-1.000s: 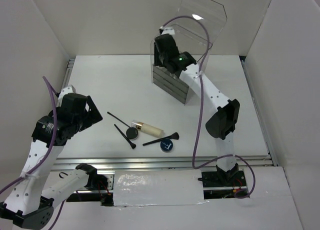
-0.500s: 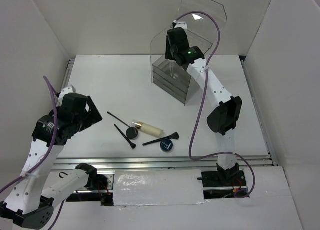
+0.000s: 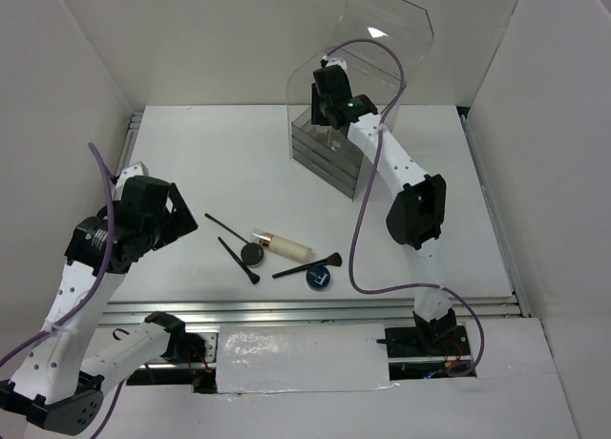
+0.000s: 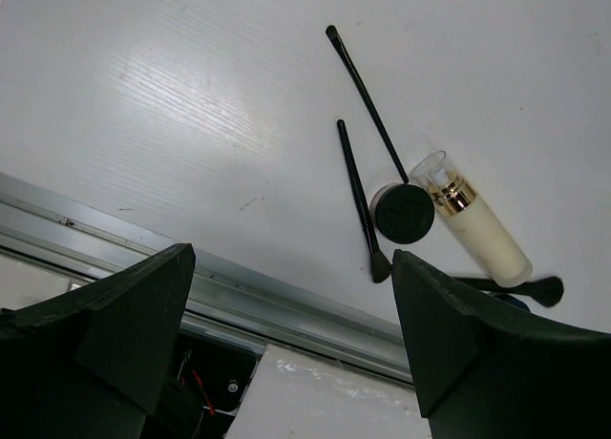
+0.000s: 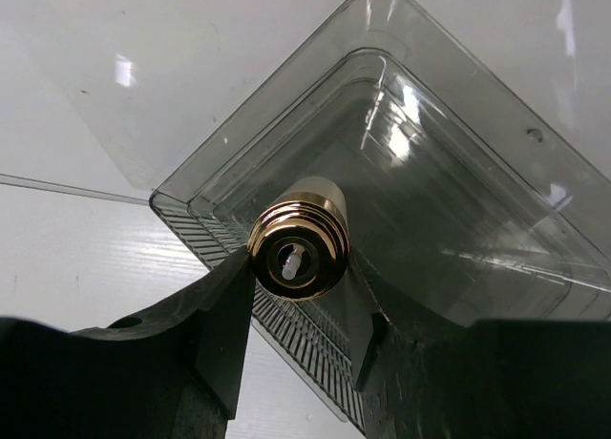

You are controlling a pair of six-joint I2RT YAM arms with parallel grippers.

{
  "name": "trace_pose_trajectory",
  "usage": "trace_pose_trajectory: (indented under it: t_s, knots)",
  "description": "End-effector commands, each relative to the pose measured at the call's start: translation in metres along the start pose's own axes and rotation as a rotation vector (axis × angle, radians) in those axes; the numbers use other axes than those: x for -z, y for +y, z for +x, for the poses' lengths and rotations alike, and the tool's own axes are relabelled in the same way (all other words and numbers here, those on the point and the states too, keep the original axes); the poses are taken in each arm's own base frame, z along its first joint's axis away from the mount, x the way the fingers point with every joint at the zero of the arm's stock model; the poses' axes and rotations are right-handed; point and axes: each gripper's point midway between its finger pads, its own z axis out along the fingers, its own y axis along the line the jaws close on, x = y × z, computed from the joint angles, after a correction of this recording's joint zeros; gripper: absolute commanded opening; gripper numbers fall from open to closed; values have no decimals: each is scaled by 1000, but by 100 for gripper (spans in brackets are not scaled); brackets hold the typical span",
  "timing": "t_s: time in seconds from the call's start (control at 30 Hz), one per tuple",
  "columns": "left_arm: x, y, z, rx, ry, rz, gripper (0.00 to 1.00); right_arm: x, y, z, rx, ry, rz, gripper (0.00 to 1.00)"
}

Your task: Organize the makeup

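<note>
My right gripper (image 5: pixel 298 267) is shut on the cream bottle with a gold collar and pump nozzle and holds it over the open top tray of the clear acrylic box (image 5: pixel 449 219); in the top view it (image 3: pixel 329 114) hangs above the box (image 3: pixel 329 157). My left gripper (image 4: pixel 291 363) is open and empty above the table's near left edge. On the table lie the cream tube with gold collar (image 3: pixel 284 243), a dark jar (image 3: pixel 253 254), a second jar (image 3: pixel 319 278) and three thin black brushes (image 3: pixel 227 227) (image 3: pixel 239 261) (image 3: pixel 305 266). The tube (image 4: pixel 477 234), one jar (image 4: pixel 402 213) and brushes (image 4: pixel 365 86) show in the left wrist view.
The box's clear lid (image 3: pixel 382 29) stands open at the back. A metal rail (image 3: pixel 315 310) runs along the table's near edge, also in the left wrist view (image 4: pixel 286 301). White walls close in left, right and behind.
My right gripper with the bottle has shifted a little lower and to the left over the box's top tray. The left arm has barely moved.
</note>
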Motion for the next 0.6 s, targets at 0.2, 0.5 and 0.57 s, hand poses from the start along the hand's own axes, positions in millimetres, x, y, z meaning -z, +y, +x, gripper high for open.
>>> trace_pose_trajectory:
  t_s: [0.2, 0.5, 0.57]
  knots:
    - [-5, -1, 2, -20, 11, 1, 98, -8, 18, -17, -29, -70, -62, 8]
    - [-5, -1, 2, -18, 8, 2, 98, -18, 16, -1, -18, -31, -50, 29]
    - [-5, -1, 2, -19, 6, 4, 98, -18, 16, -1, -17, -33, -47, 36]
